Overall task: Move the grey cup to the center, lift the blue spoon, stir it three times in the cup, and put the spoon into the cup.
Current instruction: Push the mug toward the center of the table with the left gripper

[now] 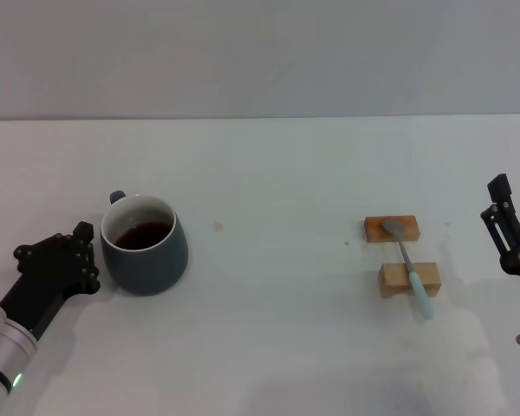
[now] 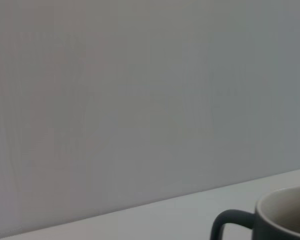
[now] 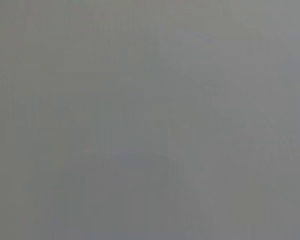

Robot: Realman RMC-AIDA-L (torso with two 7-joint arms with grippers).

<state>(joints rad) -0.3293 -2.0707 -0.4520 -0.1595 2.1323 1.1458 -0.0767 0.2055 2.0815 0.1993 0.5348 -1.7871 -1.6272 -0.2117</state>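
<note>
Before you lies a plain white table (image 1: pixel 269 347) that runs back to a bare grey wall (image 1: pixel 260 52), the same wall filling the right wrist view. On your left side of the table stands the grey cup (image 1: pixel 144 245), upright, dark brown liquid inside, its small loop handle turned to the far left; the left wrist view catches that handle and a slice of the rim (image 2: pixel 282 220). Well apart, on your right side, the blue spoon (image 1: pixel 409 267) lies bridged across two small wooden blocks (image 1: pixel 392 229), its long axis running from far to near with a slight lean to the right: the metal bowl rests on the far block, the pale blue handle crosses the near block (image 1: pixel 409 279) and overhangs toward you. Your left hand (image 1: pixel 74 256) sits low just beside the cup on its left, holding nothing; whether it touches the cup, you cannot tell, but it is shut. Your right hand (image 1: pixel 507 227) hangs at the right edge, near the spoon but clear of it, fingers parted and empty
</note>
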